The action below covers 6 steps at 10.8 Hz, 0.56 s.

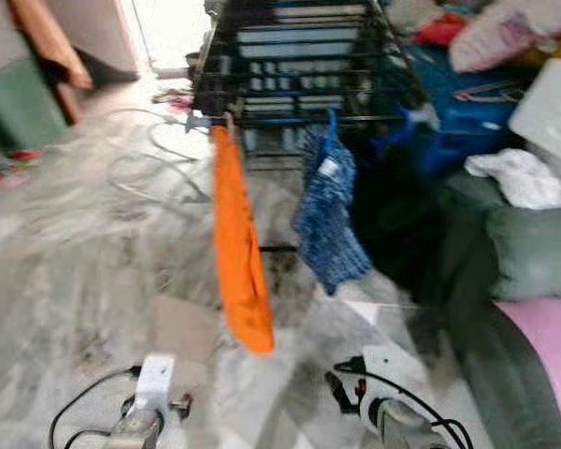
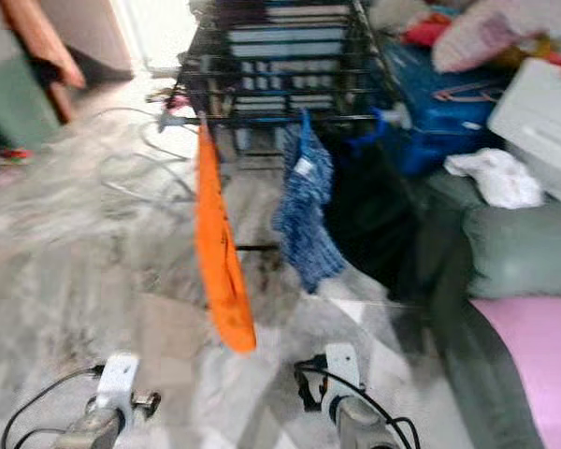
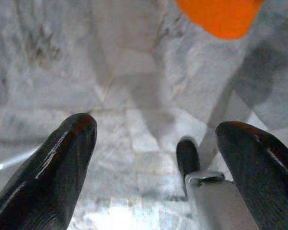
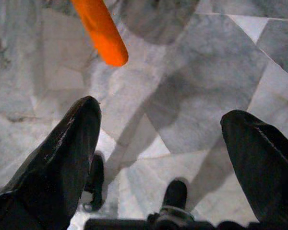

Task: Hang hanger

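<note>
blur softens the head views, so fine detail is hard to read. a dark wire drying rack (image 1: 299, 65) stands on the grey marble floor (image 1: 84, 243), its top cut off by the frame edge. from its near rail hangs an orange cloth (image 1: 238, 253), long and narrow, and just beside it a blue patterned cloth (image 1: 329, 215); whether either one sits on a hanger cannot be told, and no hanger can be made out anywhere with certainty. right of the rack lies a heap of things — a blue bin (image 1: 458, 103), a white crumpled cloth (image 1: 522, 176), a grey-green cushion (image 1: 533, 248) — all smeared together. left of the rack, pale cables (image 1: 150, 173) loop over the floor.

both arms sit low in front of the rack, cut off at the bottom edge. the left gripper (image 3: 156, 143) hangs above the floor with its two black fingers (image 3: 62, 163) spread apart and nothing between them; the tip of the orange cloth shows beyond them. the right gripper (image 4: 161, 139) is likewise spread wide and empty over the floor.
</note>
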Available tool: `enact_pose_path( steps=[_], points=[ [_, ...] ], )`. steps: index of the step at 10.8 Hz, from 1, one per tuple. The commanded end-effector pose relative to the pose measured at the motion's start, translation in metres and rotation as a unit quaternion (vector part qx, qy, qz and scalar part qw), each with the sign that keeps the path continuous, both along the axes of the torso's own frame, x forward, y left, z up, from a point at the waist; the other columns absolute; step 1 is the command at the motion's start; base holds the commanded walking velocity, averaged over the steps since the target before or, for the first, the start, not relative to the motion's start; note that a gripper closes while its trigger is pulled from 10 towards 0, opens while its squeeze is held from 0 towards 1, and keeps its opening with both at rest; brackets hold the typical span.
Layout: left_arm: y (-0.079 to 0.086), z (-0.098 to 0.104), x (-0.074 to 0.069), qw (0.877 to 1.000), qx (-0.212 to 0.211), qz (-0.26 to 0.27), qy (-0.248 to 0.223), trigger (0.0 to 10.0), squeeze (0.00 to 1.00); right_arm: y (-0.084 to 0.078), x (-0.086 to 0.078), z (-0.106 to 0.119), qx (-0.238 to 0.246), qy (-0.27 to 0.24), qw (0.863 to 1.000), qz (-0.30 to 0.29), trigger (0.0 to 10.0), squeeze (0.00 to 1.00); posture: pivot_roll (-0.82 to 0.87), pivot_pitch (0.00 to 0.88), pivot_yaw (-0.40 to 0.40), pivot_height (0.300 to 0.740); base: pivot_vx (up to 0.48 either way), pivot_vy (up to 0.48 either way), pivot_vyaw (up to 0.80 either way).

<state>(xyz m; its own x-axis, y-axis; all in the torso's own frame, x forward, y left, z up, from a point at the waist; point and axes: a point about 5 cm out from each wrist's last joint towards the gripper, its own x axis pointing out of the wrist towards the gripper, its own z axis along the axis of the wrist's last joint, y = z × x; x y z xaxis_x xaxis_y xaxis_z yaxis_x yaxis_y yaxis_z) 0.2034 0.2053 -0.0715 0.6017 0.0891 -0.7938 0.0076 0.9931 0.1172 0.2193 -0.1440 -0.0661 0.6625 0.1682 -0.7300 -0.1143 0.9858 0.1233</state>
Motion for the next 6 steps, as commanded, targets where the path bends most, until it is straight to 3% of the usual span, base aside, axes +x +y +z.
enact_pose_path(
  steps=[1,6],
  points=[
    [0.0009,-0.0005,-0.0011,1.0,-0.001,0.003,0.004,10.0,0.0,0.0002,-0.005,-0.0035,-0.001,0.017,1.0,0.004,10.0,0.0,-0.22,0.0,0.038,0.74,0.0,0.0,0.8],
    [0.0012,-0.0037,-0.0071,1.0,-0.01,0.009,0.011,10.0,0.0,0.0027,-0.0052,-0.005,-0.006,0.041,0.999,-0.001,10.0,0.0,-0.22,0.01,0.04,0.74,0.0,0.0,0.0]
  ],
)
